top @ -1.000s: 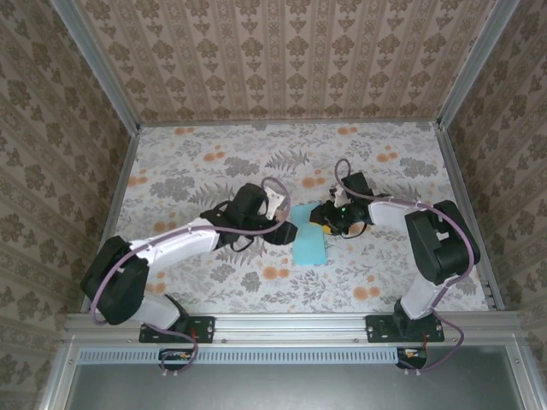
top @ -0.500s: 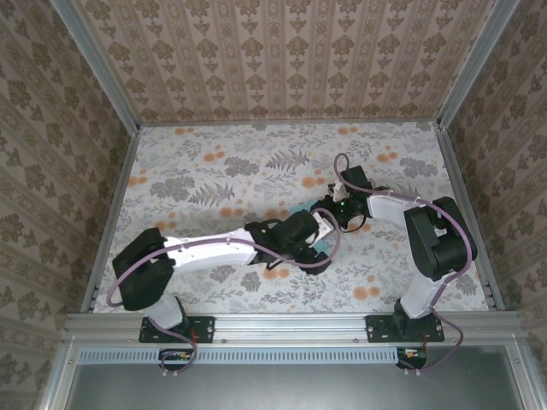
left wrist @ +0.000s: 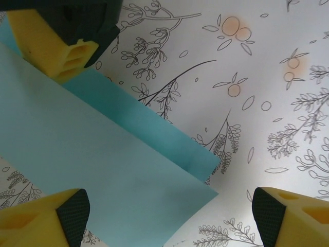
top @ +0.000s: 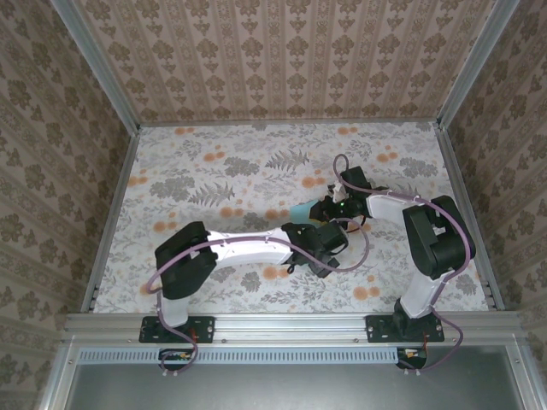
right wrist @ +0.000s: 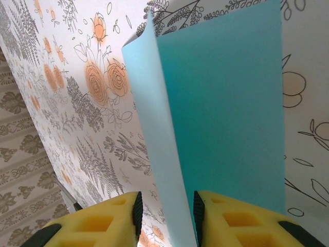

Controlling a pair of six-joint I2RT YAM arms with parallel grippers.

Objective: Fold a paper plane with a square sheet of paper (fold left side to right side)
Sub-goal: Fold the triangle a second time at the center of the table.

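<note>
The square sheet of paper (left wrist: 103, 170) is light cyan-blue and lies folded in two layers on the floral table. In the top view a small corner of the paper (top: 301, 209) shows beside the arms. My left gripper (left wrist: 167, 216) hovers over the folded sheet's corner, open wide, with one fingertip (left wrist: 61, 216) above the paper and the other above bare table. My right gripper (right wrist: 167, 213) is at the sheet's far edge. A raised upper flap (right wrist: 159, 134) stands between its pads and leans on the right one, and a gap shows on the left. The right gripper's yellow finger (left wrist: 51, 41) shows in the left wrist view.
The left arm (top: 248, 248) stretches across the table's middle, its gripper (top: 329, 249) close under the right gripper (top: 329, 209). Patterned walls and metal rails (top: 111, 205) enclose the floral table (top: 214, 171).
My left arm has swung right across the table and now covers most of the paper in the top view, its jaws spreading wider. The right gripper narrowed a little at the sheet's edge.
</note>
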